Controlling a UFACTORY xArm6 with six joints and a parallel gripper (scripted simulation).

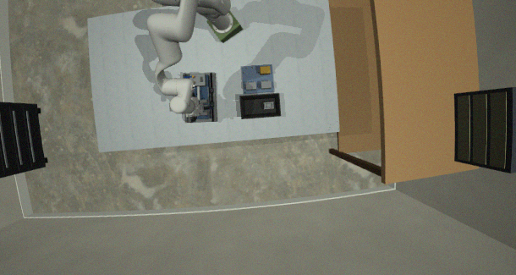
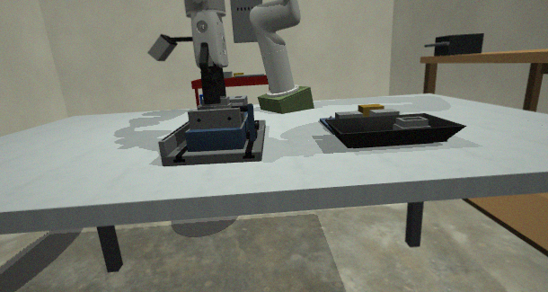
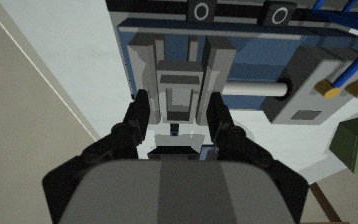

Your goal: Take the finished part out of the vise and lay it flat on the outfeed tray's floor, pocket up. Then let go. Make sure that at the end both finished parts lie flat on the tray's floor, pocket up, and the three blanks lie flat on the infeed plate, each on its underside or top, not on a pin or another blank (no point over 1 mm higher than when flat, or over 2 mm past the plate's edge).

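Note:
The finished part [image 3: 180, 93] is a grey block with a pocket on top, clamped between the grey jaws of the blue vise [image 3: 215, 60]. The vise stands at the left middle of the table [image 1: 202, 96] and also shows in the side view [image 2: 216, 133]. My gripper [image 3: 178, 101] is open just above the vise, one black finger on each side of the part, not closed on it. It also shows in the side view [image 2: 212, 92]. The black outfeed tray [image 1: 260, 106] lies to the vise's right [image 2: 393, 128].
A grey block [image 2: 411, 121] lies in the tray. A blue plate [image 1: 257, 79] behind the tray holds two grey blanks and a yellow block [image 1: 265, 69]. The arm's green base [image 1: 224, 28] stands at the back. A wooden table [image 1: 423, 77] is off to the right.

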